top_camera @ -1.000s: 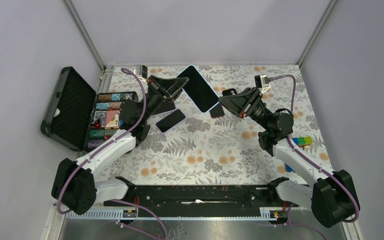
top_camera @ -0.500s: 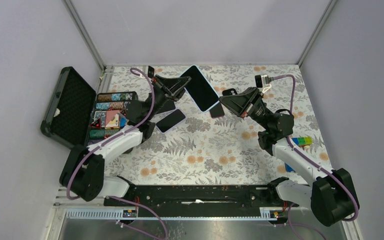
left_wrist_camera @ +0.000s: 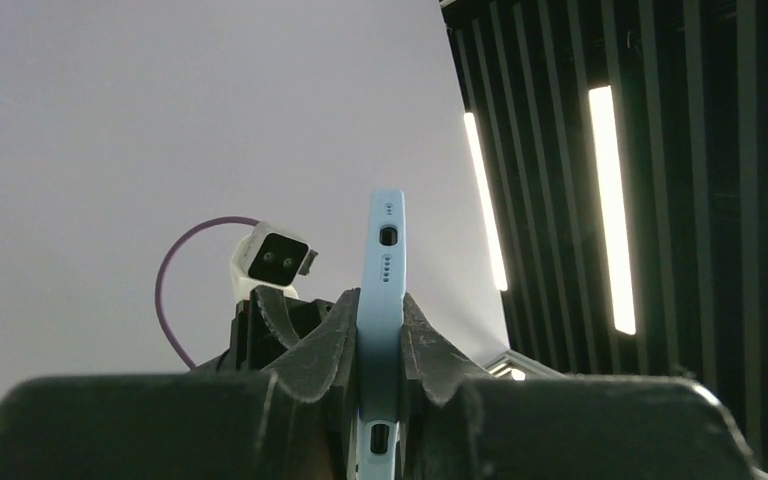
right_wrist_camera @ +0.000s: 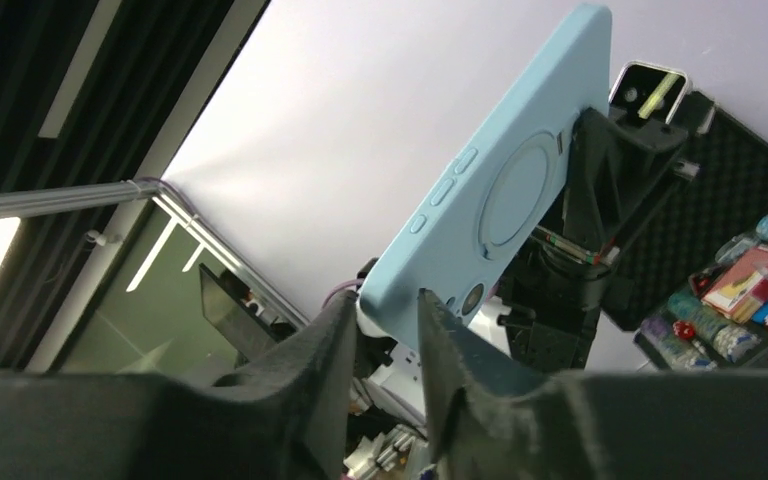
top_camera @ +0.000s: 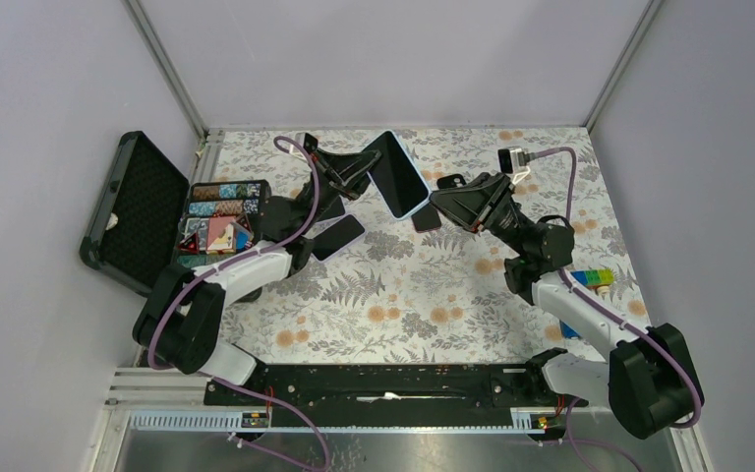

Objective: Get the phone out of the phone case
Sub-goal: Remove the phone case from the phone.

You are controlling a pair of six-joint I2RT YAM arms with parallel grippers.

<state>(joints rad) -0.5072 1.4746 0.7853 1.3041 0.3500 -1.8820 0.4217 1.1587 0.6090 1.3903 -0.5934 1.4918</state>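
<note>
The phone (top_camera: pixel 398 174), screen dark, sits in a light-blue phone case (right_wrist_camera: pixel 505 200) and is held tilted in the air above the back of the table. My left gripper (top_camera: pixel 361 174) is shut on its left end; in the left wrist view the case edge (left_wrist_camera: pixel 384 250) stands upright, pinched between the pads (left_wrist_camera: pixel 381 330). My right gripper (top_camera: pixel 435 204) comes from the right at the lower corner. In the right wrist view its fingers (right_wrist_camera: pixel 390 310) open around that corner, beside the camera hole, with the case's back facing the camera.
A black phone (top_camera: pixel 336 237) lies flat on the floral mat under the left arm, and a small pinkish phone (top_camera: pixel 427 218) lies below the right gripper. An open black case (top_camera: pixel 138 211) with coloured chips (top_camera: pixel 218 226) stands at the left. Coloured blocks (top_camera: pixel 595 278) sit at the right.
The left arm has swung its elbow inward and carried the phone slightly right, tilting it steeper. The right gripper has stayed at the lower corner and widened its jaws there.
</note>
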